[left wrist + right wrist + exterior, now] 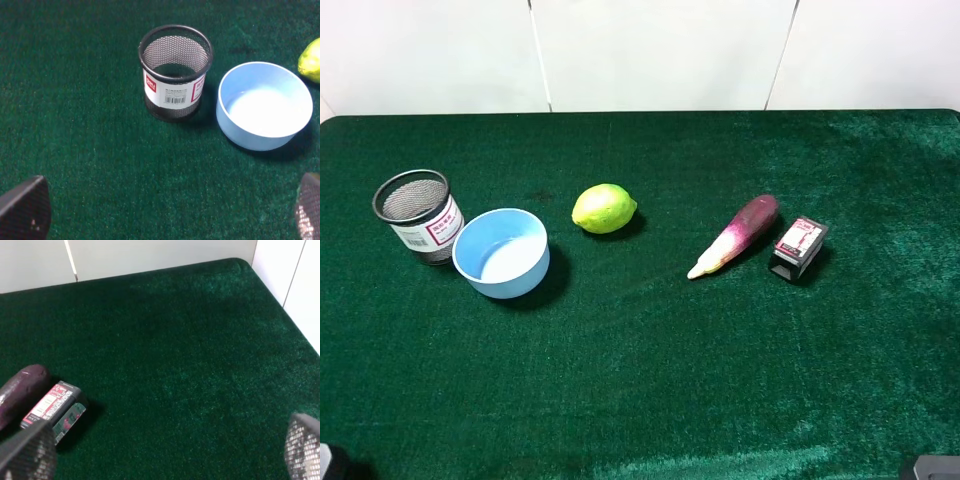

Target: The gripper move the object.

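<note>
Approach step, nothing grasped. Black wire-mesh cylindrical cup (419,216) stands upright at 9 o'clock on green felt table (650,400), just beside light blue bowl (503,252). Left gripper (165,212) spread wide, holding nothing, short of cup; right gripper (165,452) likewise agape, idle. Next: advance, straddle cup, close.

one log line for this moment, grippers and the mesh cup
phase: pre-grasp | left gripper: open, empty | right gripper: open, empty | mesh cup: upright, beside blue bowl, untouched
</note>
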